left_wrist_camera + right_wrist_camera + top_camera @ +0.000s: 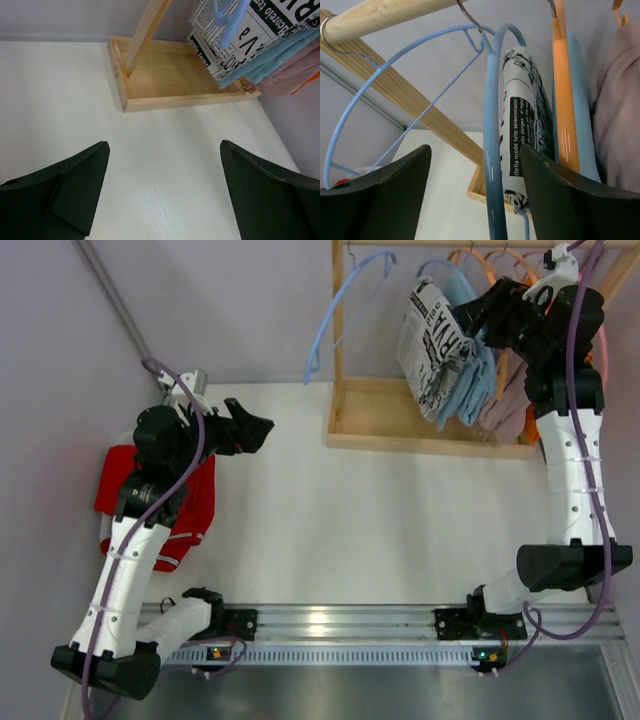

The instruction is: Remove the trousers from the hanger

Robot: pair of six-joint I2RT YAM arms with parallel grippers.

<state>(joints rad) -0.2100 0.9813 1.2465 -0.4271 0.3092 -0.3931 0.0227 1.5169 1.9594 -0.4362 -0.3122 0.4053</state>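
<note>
Left of the wooden rack (430,435), well apart from it, the red trousers (203,508) lie on the table (380,510): one pair done. On the rack, the printed trousers (430,345), light blue trousers (480,385) and mauve trousers (508,405) remain. The right gripper (475,160) gapes at the blue hanger (492,150); the left gripper (165,150) is spread, empty.

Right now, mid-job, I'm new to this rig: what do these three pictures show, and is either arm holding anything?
Two robot arms with two-finger grippers stand at a white table. The overhead view looks down from behind them; the others come from wrist cameras. The left gripper is open and empty above the table. The right gripper is open, up at the blue hanger carrying printed trousers. Red trousers lie at the table's left edge.
</note>
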